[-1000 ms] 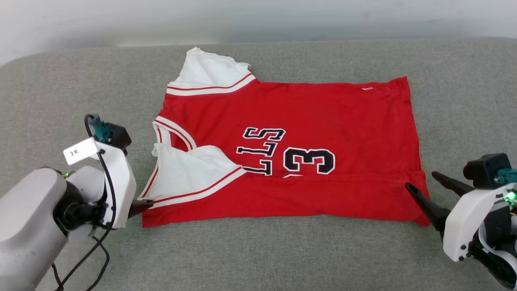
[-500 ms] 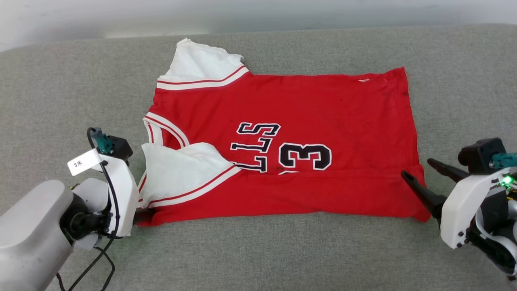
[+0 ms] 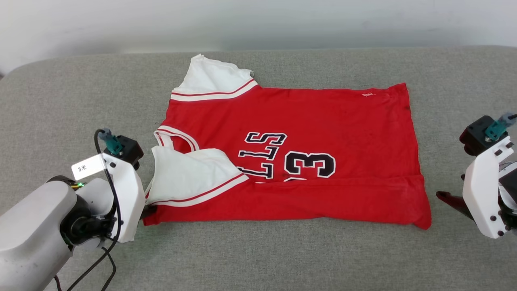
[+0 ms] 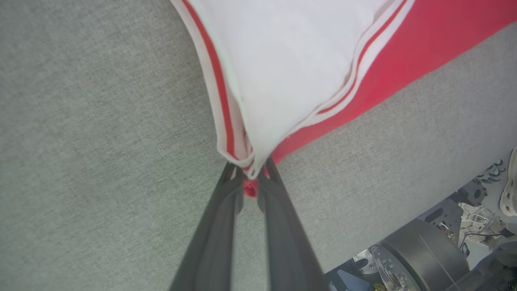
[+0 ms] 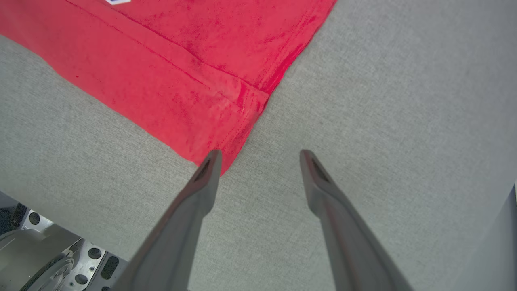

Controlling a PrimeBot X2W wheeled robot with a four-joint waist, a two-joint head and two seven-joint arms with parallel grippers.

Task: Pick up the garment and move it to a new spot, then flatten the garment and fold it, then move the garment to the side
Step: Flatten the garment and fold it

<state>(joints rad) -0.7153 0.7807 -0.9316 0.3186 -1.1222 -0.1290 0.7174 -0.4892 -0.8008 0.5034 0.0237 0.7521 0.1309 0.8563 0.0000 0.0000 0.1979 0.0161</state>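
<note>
Head view: grey cushion (image 3: 258, 258) carries garment (image 3: 307, 121), flat, mid-surface. Long axis runs across my view, collar and sleeves toward robot's left, hem toward right (near long edge looks folded over once). I see left gripper (image 4: 250, 184) pinched tight on near collar-side corner. I see right gripper (image 5: 260, 157) fingers spread, holding nothing. Near hem corner lies just beside one fingertip, so I judge right arm nearer.

A grey woven-fabric surface (image 3: 258, 258) carries 1 thing, the red garment (image 3: 323, 121), spread flat across its middle, collar to the left, hem to the right, near edge folded over, a black 3 showing.
</note>
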